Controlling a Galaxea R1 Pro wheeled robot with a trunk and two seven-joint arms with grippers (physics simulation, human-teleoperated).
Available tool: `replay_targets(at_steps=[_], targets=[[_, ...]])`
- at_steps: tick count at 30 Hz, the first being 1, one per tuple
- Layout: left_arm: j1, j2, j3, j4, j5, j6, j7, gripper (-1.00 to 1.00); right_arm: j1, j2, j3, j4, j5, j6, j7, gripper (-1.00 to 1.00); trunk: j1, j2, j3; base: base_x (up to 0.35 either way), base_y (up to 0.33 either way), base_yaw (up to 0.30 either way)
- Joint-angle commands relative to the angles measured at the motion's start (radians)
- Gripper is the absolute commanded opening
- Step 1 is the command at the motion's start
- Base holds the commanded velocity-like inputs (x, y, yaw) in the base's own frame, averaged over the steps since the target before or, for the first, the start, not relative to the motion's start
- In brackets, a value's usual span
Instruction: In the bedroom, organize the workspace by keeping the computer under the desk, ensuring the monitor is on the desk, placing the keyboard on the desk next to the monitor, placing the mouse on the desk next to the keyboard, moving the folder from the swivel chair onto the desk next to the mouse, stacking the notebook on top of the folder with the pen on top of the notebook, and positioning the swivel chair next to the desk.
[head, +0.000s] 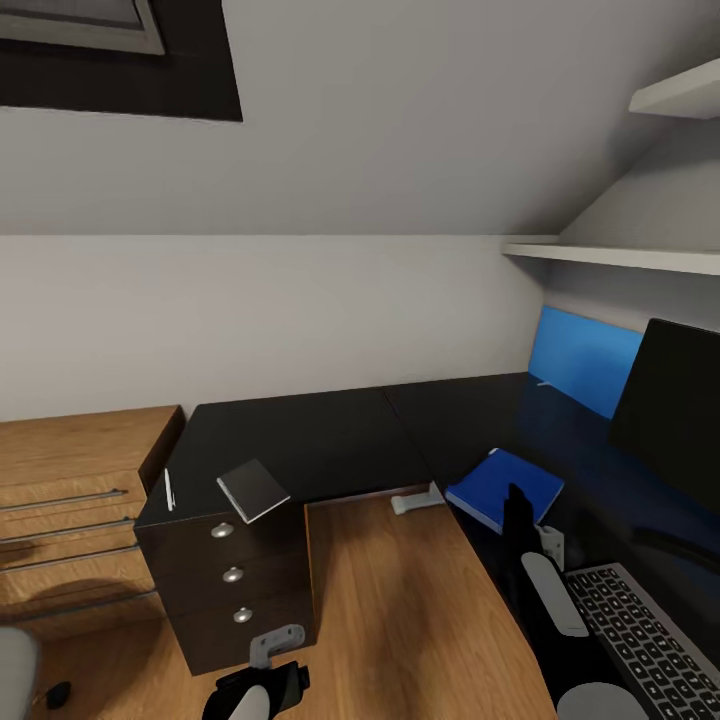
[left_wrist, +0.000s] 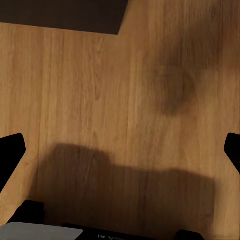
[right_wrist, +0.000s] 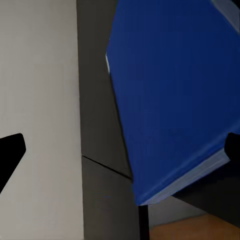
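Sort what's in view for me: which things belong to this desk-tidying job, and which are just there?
Job items: desk, monitor, keyboard, folder lying on the desk, notebook, pen.

Just there: light-wood cabinet, wall shelves, skylight.

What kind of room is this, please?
Probably a home workspace under a sloped attic ceiling. An L-shaped black desk holds a monitor, a keyboard and a blue folder, with wall shelves above.
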Motion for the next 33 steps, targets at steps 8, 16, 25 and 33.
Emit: replay_targets(at_steps=[8,16,25,33], targets=[[-0.001,0.000,-0.003,0.000,0.007,0.001,0.010,1.00,-0.001,0.001,-0.001,-0.001,-0.010,-0.004,-0.002,1.00,-0.012,0.020,0.008,-0.003,0.000,0.000],[-0.001,0.000,-0.003,0.000,0.007,0.000,0.010,1.00,-0.001,0.001,-0.001,-0.001,-0.010,-0.004,-0.002,1.00,-0.042,0.076,0.033,0.000,0.000,0.000],[-0.001,-0.006,-0.007,0.053,0.004,-0.001,0.009,1.00,-0.001,0.000,0.018,-0.003,-0.003,0.001,0.000,1.00,-0.042,0.076,0.033,0.000,0.000,0.000],[-0.001,-0.011,-0.008,0.063,0.003,-0.005,0.009,1.00,-0.001,0.002,0.126,-0.014,0.040,0.002,0.003,1.00,-0.042,0.076,0.033,0.000,0.000,0.000]])
